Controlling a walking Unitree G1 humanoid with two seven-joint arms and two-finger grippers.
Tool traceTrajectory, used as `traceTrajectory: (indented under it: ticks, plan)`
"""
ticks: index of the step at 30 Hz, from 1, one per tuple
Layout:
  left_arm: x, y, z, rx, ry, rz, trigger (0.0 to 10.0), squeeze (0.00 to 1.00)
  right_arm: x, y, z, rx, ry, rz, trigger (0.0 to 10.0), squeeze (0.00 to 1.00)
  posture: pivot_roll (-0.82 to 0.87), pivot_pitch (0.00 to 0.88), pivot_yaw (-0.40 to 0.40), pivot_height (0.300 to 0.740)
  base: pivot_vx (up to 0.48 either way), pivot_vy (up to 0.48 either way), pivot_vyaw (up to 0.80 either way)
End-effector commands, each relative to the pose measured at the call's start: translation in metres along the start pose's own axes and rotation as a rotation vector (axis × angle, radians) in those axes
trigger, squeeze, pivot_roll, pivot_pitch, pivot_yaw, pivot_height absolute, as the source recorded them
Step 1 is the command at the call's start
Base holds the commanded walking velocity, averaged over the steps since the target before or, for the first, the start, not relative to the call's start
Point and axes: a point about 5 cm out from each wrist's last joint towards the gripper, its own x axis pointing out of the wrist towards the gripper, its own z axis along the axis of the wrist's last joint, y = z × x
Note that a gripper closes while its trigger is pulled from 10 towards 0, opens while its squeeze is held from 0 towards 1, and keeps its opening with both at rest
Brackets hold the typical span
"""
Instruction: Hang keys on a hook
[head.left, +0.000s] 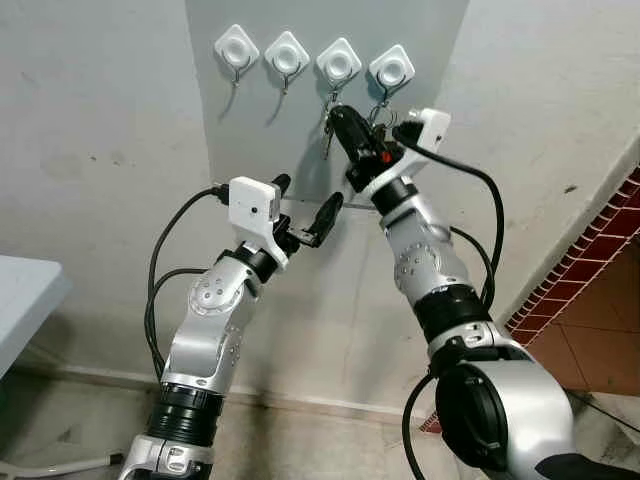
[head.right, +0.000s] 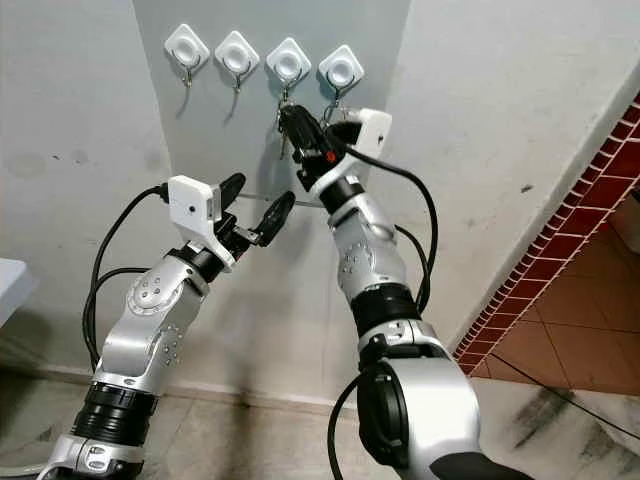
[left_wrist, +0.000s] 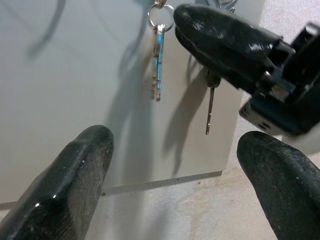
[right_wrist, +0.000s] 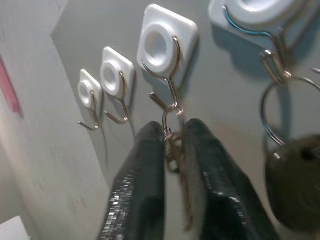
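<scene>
Several white diamond-shaped hooks sit in a row on a grey wall panel (head.left: 250, 140). My right gripper (right_wrist: 172, 131) is raised to the third hook (right_wrist: 165, 50) and is slightly open, just short of the keys. Their ring (right_wrist: 170, 117) is looped on that hook's wire. One silver key (left_wrist: 158, 65) dangles beside the right fingers (left_wrist: 225, 45), and another key (left_wrist: 210, 107) pokes out below them. On the fourth hook (head.left: 391, 70) hangs a separate ring (right_wrist: 272, 115) with a dark fob (right_wrist: 295, 185). My left gripper (head.left: 308, 195) is open below the keys, holding nothing.
The two leftmost hooks (head.left: 237, 47) (head.left: 288, 52) are bare. A pale table edge (head.left: 25, 300) juts in at the left. A red tiled wall (head.left: 590, 260) runs along the right, and the panel's lower edge (left_wrist: 160, 182) lies just beneath the keys.
</scene>
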Motion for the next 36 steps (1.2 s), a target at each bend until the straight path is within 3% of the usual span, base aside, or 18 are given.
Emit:
traceTrajectory:
  ticks: [1, 15, 26, 28, 36]
  plan:
    - [-0.001, 0.001, 0.001, -0.007, 0.0, 0.015, 10.0, 0.0, -0.001, 0.002, 0.001, -0.033, -0.011, 0.012, 10.0, 1.0, 0.0, 0.0, -0.067, 0.74, 0.0, 0.0, 0.0]
    - [-0.005, 0.011, -0.013, -0.05, 0.034, 0.108, 10.0, 0.0, -0.042, -0.015, -0.021, -0.071, 0.007, -0.093, 10.0, 1.0, 0.0, 0.0, -0.065, 0.74, 0.0, 0.0, 0.0]
    - [-0.016, 0.02, -0.042, -0.071, 0.124, 0.186, 10.0, 0.0, -0.097, -0.037, -0.028, -0.111, 0.012, -0.284, 10.0, 1.0, -0.02, 0.0, -0.052, 0.74, 0.0, 0.0, 0.0]
    - [-0.021, 0.022, -0.052, -0.115, 0.152, 0.201, 10.0, 0.0, -0.114, -0.044, -0.031, -0.15, 0.04, -0.336, 10.0, 1.0, -0.03, 0.0, -0.044, 0.74, 0.0, 0.0, 0.0]
    - [-0.025, 0.029, -0.071, -0.178, 0.228, 0.236, 10.0, 0.0, -0.148, -0.054, -0.037, -0.182, 0.08, -0.476, 10.0, 1.0, -0.05, 0.0, -0.017, 0.74, 0.0, 0.0, 0.0]
